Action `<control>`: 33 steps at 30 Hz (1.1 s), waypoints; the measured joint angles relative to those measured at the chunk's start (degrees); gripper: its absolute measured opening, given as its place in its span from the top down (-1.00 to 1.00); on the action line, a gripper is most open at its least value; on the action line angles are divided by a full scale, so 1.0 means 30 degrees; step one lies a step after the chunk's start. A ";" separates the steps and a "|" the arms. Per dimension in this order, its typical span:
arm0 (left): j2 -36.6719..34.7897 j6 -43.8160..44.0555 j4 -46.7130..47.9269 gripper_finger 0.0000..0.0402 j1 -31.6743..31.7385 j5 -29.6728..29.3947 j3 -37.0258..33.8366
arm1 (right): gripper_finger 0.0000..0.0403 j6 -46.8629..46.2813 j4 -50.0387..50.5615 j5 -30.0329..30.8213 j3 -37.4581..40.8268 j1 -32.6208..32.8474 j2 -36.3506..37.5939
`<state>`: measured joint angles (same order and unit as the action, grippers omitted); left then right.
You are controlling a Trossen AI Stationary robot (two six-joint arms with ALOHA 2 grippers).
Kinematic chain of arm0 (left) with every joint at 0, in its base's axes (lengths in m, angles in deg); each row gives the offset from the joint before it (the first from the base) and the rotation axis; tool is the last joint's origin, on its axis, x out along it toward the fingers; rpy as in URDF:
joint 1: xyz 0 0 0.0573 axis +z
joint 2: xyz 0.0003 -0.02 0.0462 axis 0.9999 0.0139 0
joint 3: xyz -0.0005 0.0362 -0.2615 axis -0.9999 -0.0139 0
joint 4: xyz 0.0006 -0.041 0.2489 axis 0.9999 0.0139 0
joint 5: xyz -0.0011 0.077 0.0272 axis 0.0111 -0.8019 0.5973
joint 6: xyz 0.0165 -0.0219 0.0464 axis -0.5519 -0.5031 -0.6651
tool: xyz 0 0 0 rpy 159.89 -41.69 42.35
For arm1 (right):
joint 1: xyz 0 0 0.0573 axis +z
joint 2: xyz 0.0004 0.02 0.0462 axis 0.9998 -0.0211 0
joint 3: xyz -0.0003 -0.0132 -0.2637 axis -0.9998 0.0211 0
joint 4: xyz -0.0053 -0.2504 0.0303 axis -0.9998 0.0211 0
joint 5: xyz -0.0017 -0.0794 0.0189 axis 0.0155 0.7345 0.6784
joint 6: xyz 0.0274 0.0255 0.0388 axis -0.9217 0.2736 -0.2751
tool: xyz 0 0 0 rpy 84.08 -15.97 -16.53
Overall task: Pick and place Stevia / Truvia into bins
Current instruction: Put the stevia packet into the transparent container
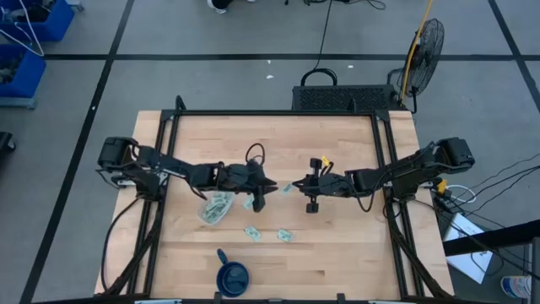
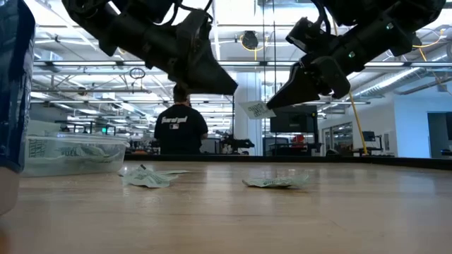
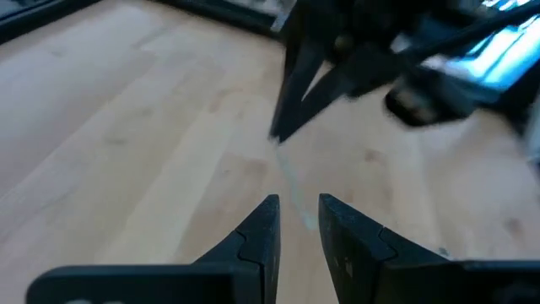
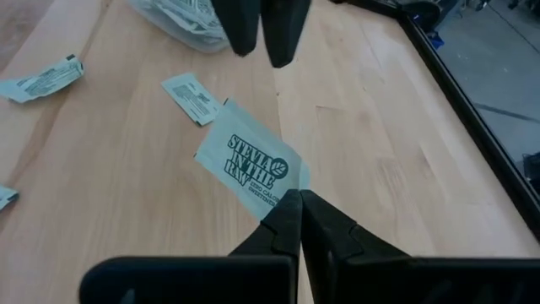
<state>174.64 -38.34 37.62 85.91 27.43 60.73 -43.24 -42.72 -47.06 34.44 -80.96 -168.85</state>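
Your right gripper (image 4: 293,203) pinches a Stevia sachet (image 4: 251,165) by one corner, long axis pointing ahead toward the left gripper (image 4: 261,29), nearly closed, empty.

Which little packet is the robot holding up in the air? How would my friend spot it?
Look at the middle of the wooden table, where the two hands almost meet. The right hand pinches one Stevia packet by its corner. The left hand hangs just beyond it. It is the only packet off the table; the others lie flat or sit in the clear tub.
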 joint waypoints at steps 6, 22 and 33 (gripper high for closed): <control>0.0066 0.2105 -0.0255 0.56 0.0287 0.1828 0.0000 | 1.00 0.0290 -0.0121 0.0000 0.0000 0.0000 0.0000; 0.0066 0.1266 -0.0521 0.56 0.1006 0.2638 0.0000 | 1.00 0.0238 -0.0121 -0.0058 0.0000 0.0007 0.0007; 0.0058 0.1458 -0.0561 0.56 0.1036 0.2660 0.0000 | 1.00 0.1667 -0.3566 -0.0080 0.0000 0.0007 0.0012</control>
<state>174.81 -33.97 35.93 89.02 35.41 60.73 -38.24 -53.42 -47.30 34.44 -80.93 -168.81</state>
